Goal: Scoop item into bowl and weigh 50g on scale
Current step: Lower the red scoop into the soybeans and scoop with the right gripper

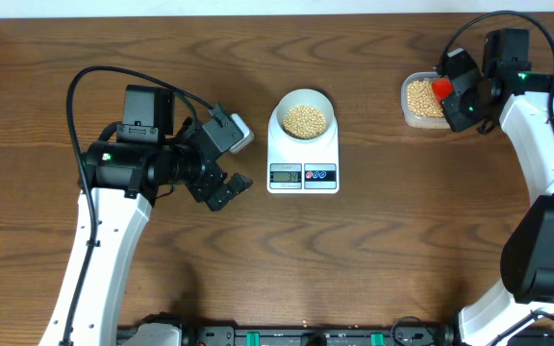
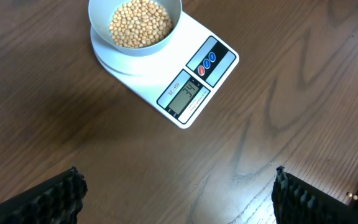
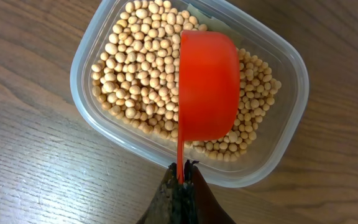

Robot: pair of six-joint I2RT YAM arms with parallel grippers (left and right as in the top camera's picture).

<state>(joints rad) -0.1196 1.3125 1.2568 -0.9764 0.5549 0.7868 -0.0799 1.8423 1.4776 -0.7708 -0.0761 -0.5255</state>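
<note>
A pale bowl [image 1: 304, 116] holding tan beans [image 1: 305, 120] rests on the white scale [image 1: 303, 165] at the table's middle; the same bowl [image 2: 135, 28] and scale [image 2: 191, 81] with its lit display show in the left wrist view. My left gripper [image 1: 227, 161] hovers open just left of the scale with nothing between its fingers [image 2: 55, 199]. At the far right, my right gripper [image 3: 182, 171] is shut on the thin handle of a red scoop [image 3: 207, 87]. The scoop is turned on its side over the beans [image 3: 142, 68] in a clear plastic tub [image 3: 89, 46].
The tub [image 1: 421, 100] sits near the table's back right, under the right arm [image 1: 537, 125]. The left arm [image 1: 123, 202] stretches across the left half of the wooden table. The table's front edge carries black fittings [image 1: 287, 336].
</note>
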